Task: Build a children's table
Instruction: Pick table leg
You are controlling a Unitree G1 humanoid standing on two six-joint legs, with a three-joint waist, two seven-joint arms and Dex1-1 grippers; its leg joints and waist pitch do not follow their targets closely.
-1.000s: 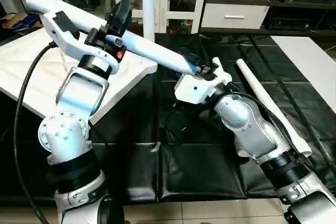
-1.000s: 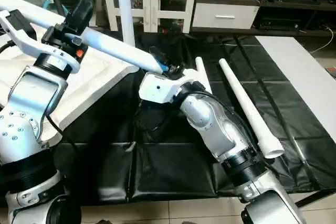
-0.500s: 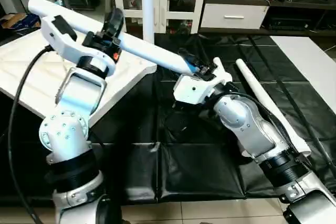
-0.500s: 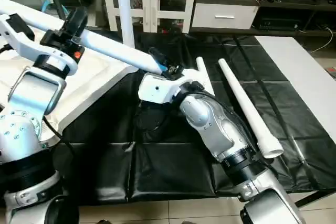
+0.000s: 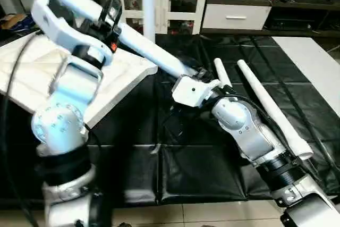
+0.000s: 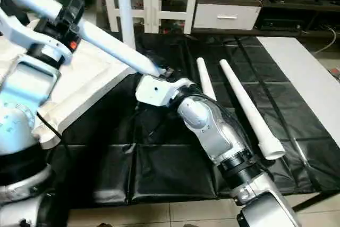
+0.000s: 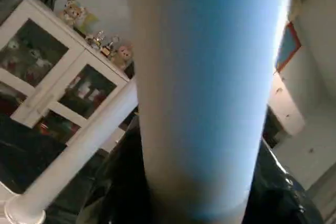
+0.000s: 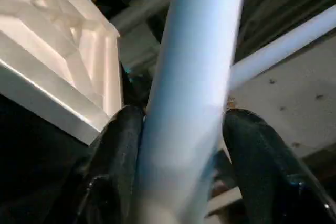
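Both grippers are clamping one white leg [image 5: 143, 46]: the left gripper [image 5: 109, 17] mid-shaft, the right gripper [image 5: 194, 73] near its lower end. Since a second ago the leg is tilting steeper, apparently swinging toward the tabletop [image 5: 122, 70] corner beside it.

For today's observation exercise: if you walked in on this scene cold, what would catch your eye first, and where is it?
First, the long white leg held up slantwise between the two arms: the left gripper clamps it mid-shaft, the right gripper pinches it close to its lower end. Next, the white table top lying ribs-up at the left, and two spare legs lying on the black mat at the right.
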